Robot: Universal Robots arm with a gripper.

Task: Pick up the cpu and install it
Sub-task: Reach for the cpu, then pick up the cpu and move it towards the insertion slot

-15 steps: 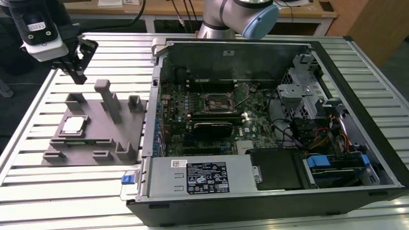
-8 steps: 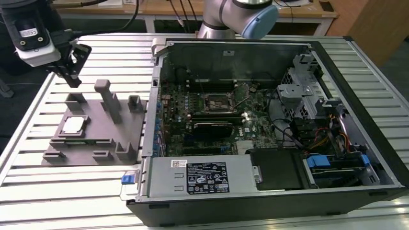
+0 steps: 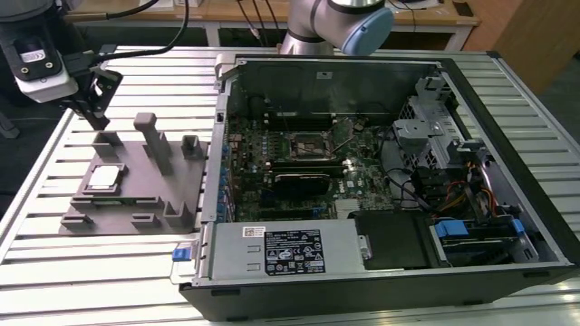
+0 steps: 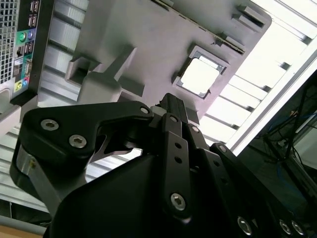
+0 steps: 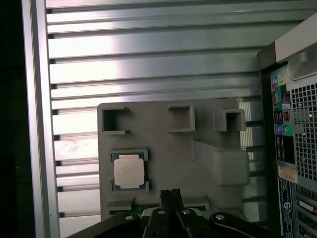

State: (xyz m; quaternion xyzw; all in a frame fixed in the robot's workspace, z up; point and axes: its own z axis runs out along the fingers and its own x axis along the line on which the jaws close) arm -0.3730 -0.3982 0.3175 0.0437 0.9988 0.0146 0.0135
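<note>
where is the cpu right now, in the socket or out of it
Out. The cpu lies flat in a recess of the grey fixture, on the table outside the computer case.

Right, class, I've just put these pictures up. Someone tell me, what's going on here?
A robot arm's gripper hangs just above a grey fixture on the slatted table, at the exterior view's left. The gripper is shut and holds nothing. The cpu lies flat in its recess on the fixture, not yet picked up. Beside the fixture sits an open computer case, with the motherboard's socket showing inside.
</note>
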